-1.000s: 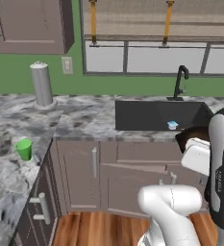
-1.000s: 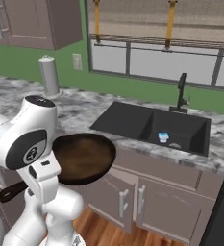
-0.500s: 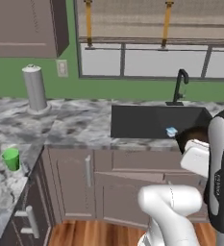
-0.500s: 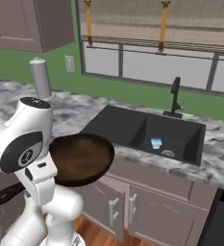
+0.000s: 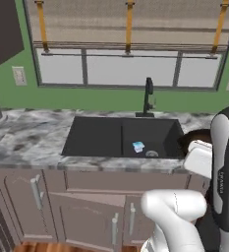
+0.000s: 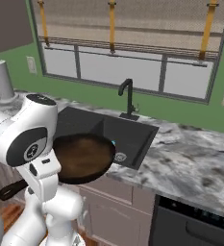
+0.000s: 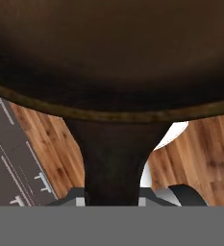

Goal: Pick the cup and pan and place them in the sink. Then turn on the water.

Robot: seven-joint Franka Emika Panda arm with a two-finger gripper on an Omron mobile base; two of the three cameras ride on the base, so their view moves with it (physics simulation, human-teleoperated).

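Note:
My gripper [image 7: 114, 196] is shut on the short dark handle of the pan [image 7: 111, 53], whose round brown inside spreads across the top of the hand view. In the right base view the pan [image 6: 83, 157] hangs level in front of the counter edge, near the front of the sink [image 6: 141, 129], with its handle pointing down and left past my arm. From the left, just a dark rim of the pan [image 5: 195, 136] peeks out behind the arm, right of the sink [image 5: 91, 138]. The black faucet [image 5: 148, 96] stands behind the basins, dry. The cup is out of view.
A small light blue sponge [image 5: 138, 146] lies in the right basin. A grey canister [image 6: 1, 79] stands on the counter far left. Marble counter [image 6: 190, 163] runs right of the sink, above a dark appliance front [image 6: 195, 226]. Cabinet doors [image 5: 86, 216] sit below.
The whole picture has shifted: the base has driven right along the counter, bringing the sink to the middle and taking the cup out of frame. The pan stays in my grip.

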